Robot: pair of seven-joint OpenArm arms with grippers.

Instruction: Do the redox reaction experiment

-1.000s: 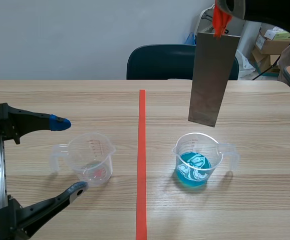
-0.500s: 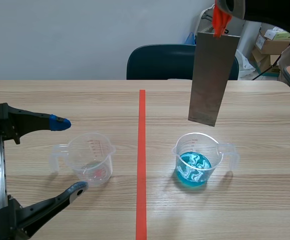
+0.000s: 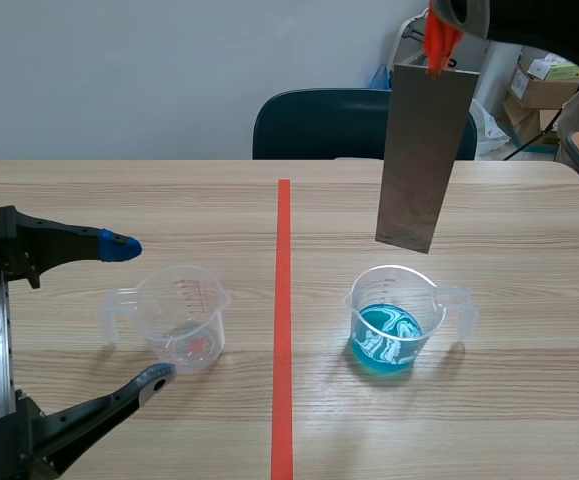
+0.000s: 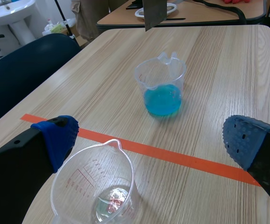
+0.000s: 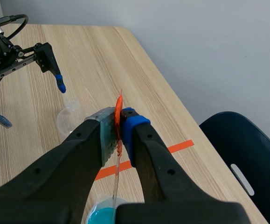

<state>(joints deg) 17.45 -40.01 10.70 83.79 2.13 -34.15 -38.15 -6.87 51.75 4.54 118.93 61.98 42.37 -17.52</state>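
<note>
A grey metal sheet (image 3: 425, 155) with an orange tag at its top hangs upright above the beaker of blue liquid (image 3: 391, 320), its lower edge clear of the rim. My right gripper (image 5: 118, 125) is shut on the sheet's top, seen edge-on as a thin strip (image 5: 116, 184) with the blue liquid (image 5: 101, 218) below. The blue beaker (image 4: 161, 88) lies ahead of my open left gripper (image 4: 148, 137). A clear beaker (image 3: 182, 318) with a little clear liquid sits below and just ahead of my left gripper's (image 3: 134, 312) fingers; this clear beaker (image 4: 95, 189) is not touched.
An orange-red tape line (image 3: 283, 320) divides the table between the two beakers. A dark blue chair (image 3: 339, 124) stands behind the far edge. Cardboard boxes (image 3: 544, 92) sit off the back right corner.
The white swirl on the blue liquid has shifted shape. Both arms and the metal sheet stay where they were.
</note>
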